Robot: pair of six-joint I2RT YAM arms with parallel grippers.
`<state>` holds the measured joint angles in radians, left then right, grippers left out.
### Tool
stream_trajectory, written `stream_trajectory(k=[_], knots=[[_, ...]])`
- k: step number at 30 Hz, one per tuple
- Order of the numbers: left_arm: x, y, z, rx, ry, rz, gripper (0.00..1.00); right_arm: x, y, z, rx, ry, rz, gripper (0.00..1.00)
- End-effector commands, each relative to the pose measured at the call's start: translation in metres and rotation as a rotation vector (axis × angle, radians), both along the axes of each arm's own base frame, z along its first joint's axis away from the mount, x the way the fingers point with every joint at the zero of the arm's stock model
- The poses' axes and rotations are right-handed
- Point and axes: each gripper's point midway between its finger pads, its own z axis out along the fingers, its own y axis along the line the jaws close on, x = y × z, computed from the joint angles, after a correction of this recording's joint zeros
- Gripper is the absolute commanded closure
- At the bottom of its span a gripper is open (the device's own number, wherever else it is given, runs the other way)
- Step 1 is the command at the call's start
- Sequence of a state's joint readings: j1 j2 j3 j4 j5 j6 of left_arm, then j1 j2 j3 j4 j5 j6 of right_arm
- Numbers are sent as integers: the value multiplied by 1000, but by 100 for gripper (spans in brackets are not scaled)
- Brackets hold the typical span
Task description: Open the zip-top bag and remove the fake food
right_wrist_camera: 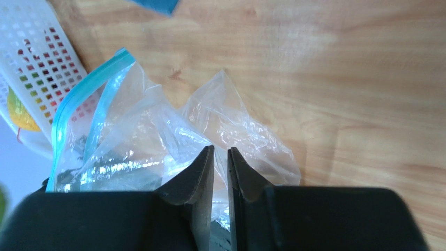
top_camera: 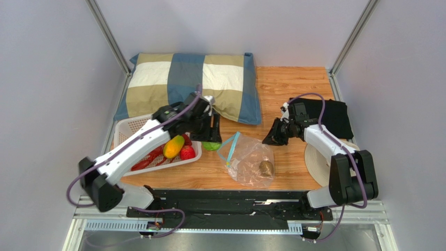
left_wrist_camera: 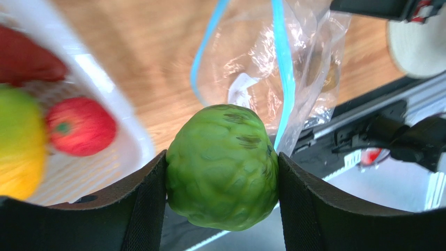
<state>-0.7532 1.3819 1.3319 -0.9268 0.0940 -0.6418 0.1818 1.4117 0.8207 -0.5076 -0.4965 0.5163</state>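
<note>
My left gripper (top_camera: 212, 137) is shut on the green leafy ball (top_camera: 211, 147), held just off the right end of the white basket (top_camera: 125, 125); both pads press the ball (left_wrist_camera: 222, 172) in the left wrist view. The zip-top bag (top_camera: 246, 157) lies open on the wooden table, blue zipper toward the basket, with the small brownish piece (top_camera: 266, 168) inside. The mango (top_camera: 173, 147), strawberry (top_camera: 187, 152) and lobster (top_camera: 149, 158) lie in the basket. My right gripper (top_camera: 271, 138) is by the bag's far right corner; its jaws (right_wrist_camera: 221, 149) stand nearly together, holding nothing, with the bag (right_wrist_camera: 157, 136) just beyond the tips.
A striped pillow (top_camera: 193, 83) lies at the back left, behind the basket. A folded black cloth (top_camera: 330, 115) and a round white woven mat (top_camera: 314, 162) lie at the right. The black arm-mount rail (top_camera: 235, 201) runs along the near edge.
</note>
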Motion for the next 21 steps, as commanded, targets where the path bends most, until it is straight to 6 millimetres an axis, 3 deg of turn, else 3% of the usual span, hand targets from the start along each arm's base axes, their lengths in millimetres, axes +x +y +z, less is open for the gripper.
stream_trajectory(k=[1,3,4,6,9,13,14,16,17,18,20,21], knots=[[9,83,26,82,-135,175,100,32,-13,22,-131,-93,48,77],[21,112,27,61,-133,274,100,28,-20,26,-174,-57,52,61],[25,119,25,55,-125,304,100,37,-23,38,-201,-88,49,57],[42,132,18,32,-88,370,100,29,-29,47,-243,-52,54,41],[71,134,-1,18,-32,412,100,21,-30,72,-324,-78,87,26],[109,141,-23,73,-2,472,100,5,-15,103,-394,-146,151,13],[118,142,-26,84,-5,484,100,1,-11,114,-399,-162,163,5],[134,148,-39,138,8,503,100,-14,1,128,-417,-199,218,4],[141,152,-40,163,1,515,96,-19,5,133,-423,-210,232,4],[145,158,-53,201,27,518,82,-25,16,146,-413,-242,251,4],[148,161,-57,217,53,517,65,-34,24,153,-407,-245,269,2],[148,164,-60,238,61,516,51,-43,37,161,-386,-259,293,1]])
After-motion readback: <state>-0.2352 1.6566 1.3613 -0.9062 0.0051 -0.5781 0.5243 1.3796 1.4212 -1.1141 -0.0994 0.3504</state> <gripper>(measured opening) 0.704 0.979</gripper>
